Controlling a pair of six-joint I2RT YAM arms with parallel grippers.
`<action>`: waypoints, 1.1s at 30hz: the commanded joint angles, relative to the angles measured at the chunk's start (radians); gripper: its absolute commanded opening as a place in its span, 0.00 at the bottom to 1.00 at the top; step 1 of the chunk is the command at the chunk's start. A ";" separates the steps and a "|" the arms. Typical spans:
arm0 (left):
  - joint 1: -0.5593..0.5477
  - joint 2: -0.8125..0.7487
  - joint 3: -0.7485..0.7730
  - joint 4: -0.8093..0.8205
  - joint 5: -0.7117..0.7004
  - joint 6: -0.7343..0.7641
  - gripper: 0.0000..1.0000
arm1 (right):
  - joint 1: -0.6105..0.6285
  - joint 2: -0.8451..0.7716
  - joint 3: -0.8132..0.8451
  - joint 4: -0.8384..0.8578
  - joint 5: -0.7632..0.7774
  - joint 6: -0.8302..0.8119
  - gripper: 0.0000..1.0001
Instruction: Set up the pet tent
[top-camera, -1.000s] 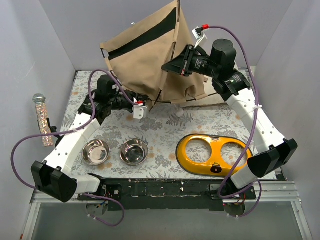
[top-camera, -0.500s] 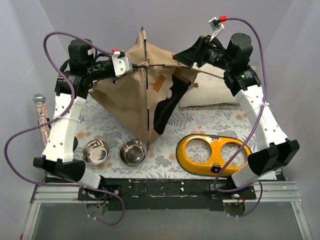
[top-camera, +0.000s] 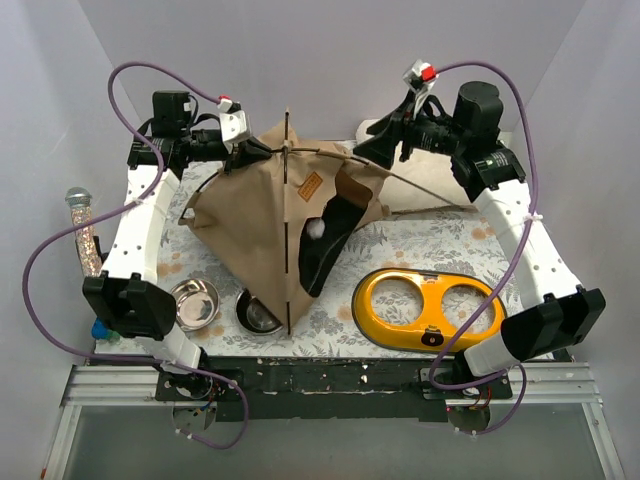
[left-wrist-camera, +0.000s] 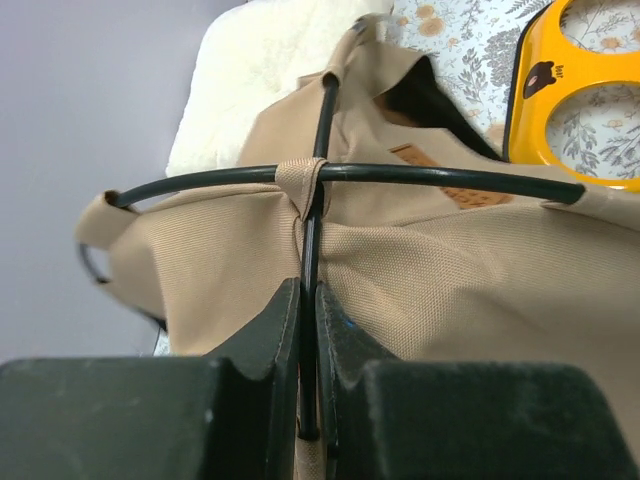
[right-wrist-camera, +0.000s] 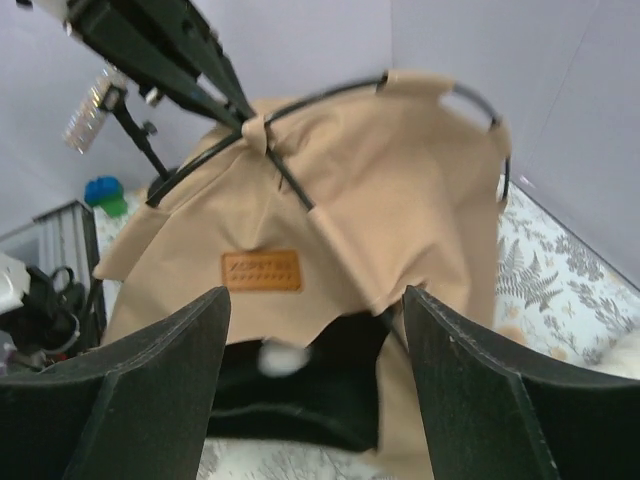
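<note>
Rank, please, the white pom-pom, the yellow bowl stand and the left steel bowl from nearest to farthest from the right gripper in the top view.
1. white pom-pom, at the pet tent doorway, nearest the right gripper.
2. yellow bowl stand, near right.
3. left steel bowl, near left.

Patch (right-wrist-camera: 261, 271) on the pet tent (right-wrist-camera: 400, 190) bears unreadable lettering.

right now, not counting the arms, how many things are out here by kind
pet tent: 1
steel bowls: 2, one partly under the tent
yellow bowl stand: 1
cream cushion: 1
glitter tube: 1
small blue and green item: 1
total: 7
</note>
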 joint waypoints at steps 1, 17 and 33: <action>0.000 0.052 0.089 -0.001 0.069 0.117 0.00 | -0.004 -0.028 -0.059 -0.118 -0.019 -0.245 0.75; -0.002 0.021 0.066 0.134 0.115 0.068 0.00 | -0.016 0.104 -0.084 -0.149 0.023 -0.513 0.69; 0.017 -0.019 -0.028 0.304 0.089 -0.070 0.00 | -0.134 0.137 -0.175 -0.219 0.057 -0.672 0.01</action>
